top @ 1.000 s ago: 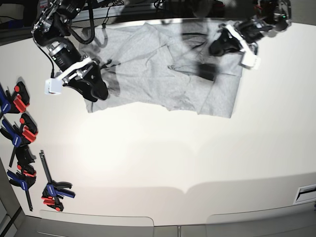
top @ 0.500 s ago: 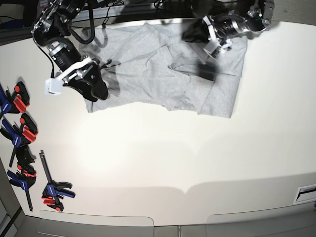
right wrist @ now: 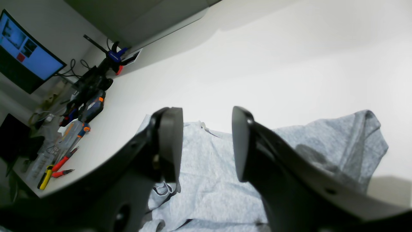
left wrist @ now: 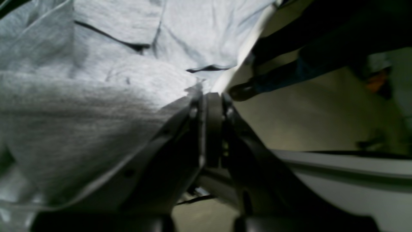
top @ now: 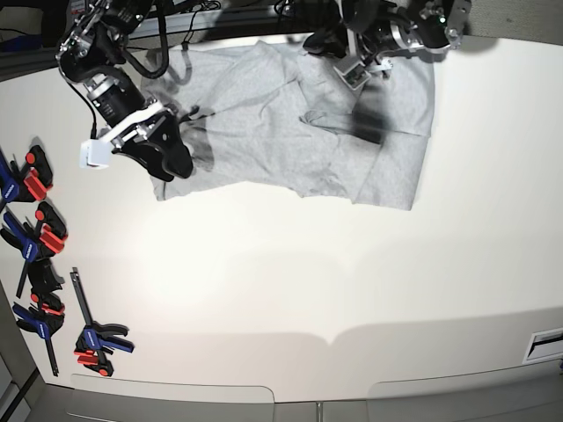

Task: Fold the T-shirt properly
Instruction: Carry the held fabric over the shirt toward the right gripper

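The soft, rumpled heather-grey T-shirt (top: 290, 123) sprawls along the table's (top: 308, 281) upper edge, long axis left-right. The left gripper (left wrist: 210, 103) pinches its cloth; the right gripper (right wrist: 206, 145) hovers, jaws apart, holding nothing.

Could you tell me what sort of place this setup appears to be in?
Probably a robotics lab or workshop: clamps along the white table, hand tools nearby, and a monitor at the side.

No legible text anywhere.

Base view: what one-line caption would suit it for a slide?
Two robot arms work a grey T-shirt on a white table, clamps alongside.
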Action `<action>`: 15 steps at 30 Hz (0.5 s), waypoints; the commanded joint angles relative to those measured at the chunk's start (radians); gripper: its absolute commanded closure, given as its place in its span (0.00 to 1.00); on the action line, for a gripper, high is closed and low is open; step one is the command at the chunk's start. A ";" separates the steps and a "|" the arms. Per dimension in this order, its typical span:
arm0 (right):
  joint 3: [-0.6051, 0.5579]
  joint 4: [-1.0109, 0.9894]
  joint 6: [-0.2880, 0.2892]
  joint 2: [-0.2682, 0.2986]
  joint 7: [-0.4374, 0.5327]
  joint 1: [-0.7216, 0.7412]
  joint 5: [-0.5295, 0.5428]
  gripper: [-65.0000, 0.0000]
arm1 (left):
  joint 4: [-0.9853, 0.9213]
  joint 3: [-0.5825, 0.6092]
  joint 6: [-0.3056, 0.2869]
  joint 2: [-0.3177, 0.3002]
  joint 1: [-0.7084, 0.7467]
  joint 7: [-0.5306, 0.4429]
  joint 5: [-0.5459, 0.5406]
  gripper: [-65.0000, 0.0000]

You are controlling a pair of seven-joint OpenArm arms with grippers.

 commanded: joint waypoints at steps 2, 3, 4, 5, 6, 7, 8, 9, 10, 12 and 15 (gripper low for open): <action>0.003 0.020 0.009 0.006 0.027 0.006 0.029 0.64 | 0.018 -0.002 -0.009 -0.003 0.003 -0.021 0.035 0.79; 0.003 0.020 0.009 0.006 0.027 0.006 0.029 0.64 | 0.018 -0.003 -0.009 -0.003 0.003 -0.020 0.049 0.70; 0.003 0.020 0.009 0.006 0.027 0.006 0.029 0.64 | 0.019 -0.004 -0.009 -0.003 0.003 -0.020 0.056 0.67; 0.003 0.020 0.009 0.006 0.027 0.006 0.029 0.64 | 0.020 -0.004 -0.009 -0.004 0.003 -0.020 0.059 0.67; 0.003 0.020 0.009 0.006 0.027 0.006 0.029 0.64 | 0.027 -0.004 -0.009 -0.004 0.003 -0.020 0.058 0.67; 0.003 0.020 0.009 0.006 0.027 0.006 0.029 0.64 | 0.042 -0.004 -0.009 -0.004 0.003 -0.020 0.058 0.67; 0.003 0.020 0.009 0.006 0.027 0.006 0.029 0.64 | 0.061 -0.005 -0.009 -0.004 0.003 -0.021 0.058 0.67; 0.003 0.020 0.009 0.006 0.027 0.006 0.029 0.64 | 0.084 -0.008 -0.009 -0.003 0.003 -0.023 0.058 0.67; 0.003 0.020 0.009 0.006 0.027 0.006 0.029 0.64 | 0.109 -0.017 -0.009 -0.003 0.003 -0.039 0.058 0.67; 0.003 0.020 0.009 0.006 0.027 0.006 0.029 0.64 | 0.154 -0.048 0.009 -0.003 0.002 -0.089 0.059 0.68; 0.003 0.020 0.009 0.006 0.027 0.006 0.029 0.64 | 0.164 -0.123 0.260 0.001 -0.009 -0.155 0.060 0.71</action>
